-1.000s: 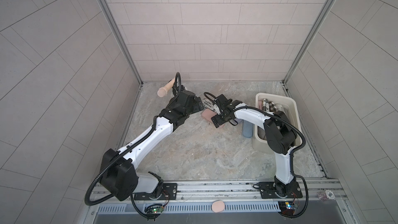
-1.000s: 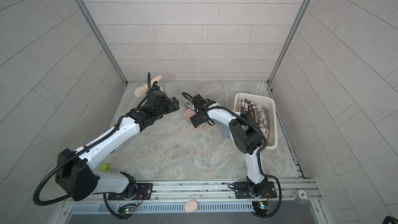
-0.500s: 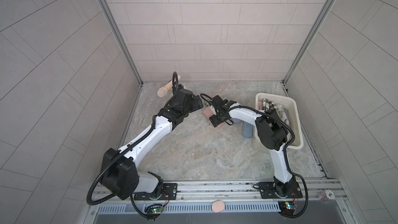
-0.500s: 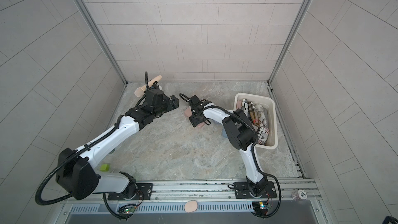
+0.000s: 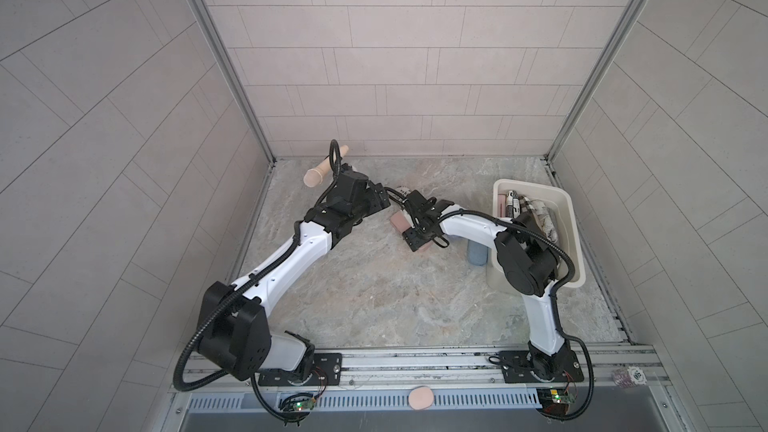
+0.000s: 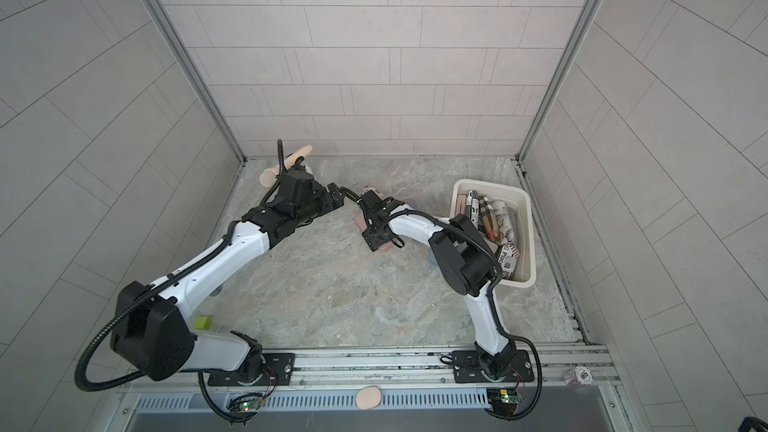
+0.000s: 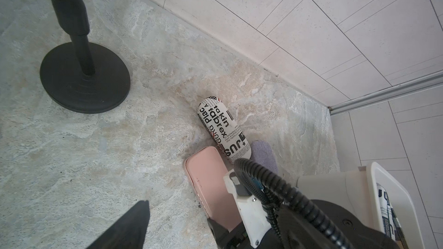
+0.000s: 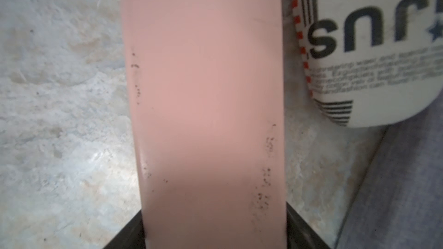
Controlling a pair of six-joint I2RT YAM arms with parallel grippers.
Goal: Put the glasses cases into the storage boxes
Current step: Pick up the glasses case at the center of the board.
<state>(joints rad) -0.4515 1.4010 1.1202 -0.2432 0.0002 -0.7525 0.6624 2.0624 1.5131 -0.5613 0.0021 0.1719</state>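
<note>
Right, nearest my bases and well short of the tub, a pad lies on the rail. Further in, left of the tub and apart from it, my right pincer is clenched on the pink case. A finger presses each long side near one end, and the case lies flat on the floor. My left pincer hangs a little further from the tub, over bare floor, spread and empty. Its wrist view shows only one finger; my right wrist hides the other. Just past the pink case lies the print case, close beside it; whether they touch I cannot tell. A lavender case lies against the print one, on its tub side. A blue case sits just beside the tub's left wall, partly under my right arm. In the tub itself several cases are packed side by side, pink, plaid and print among them. Farthest off, well left of the tub by the back wall, the mic sits on its stand.
</note>
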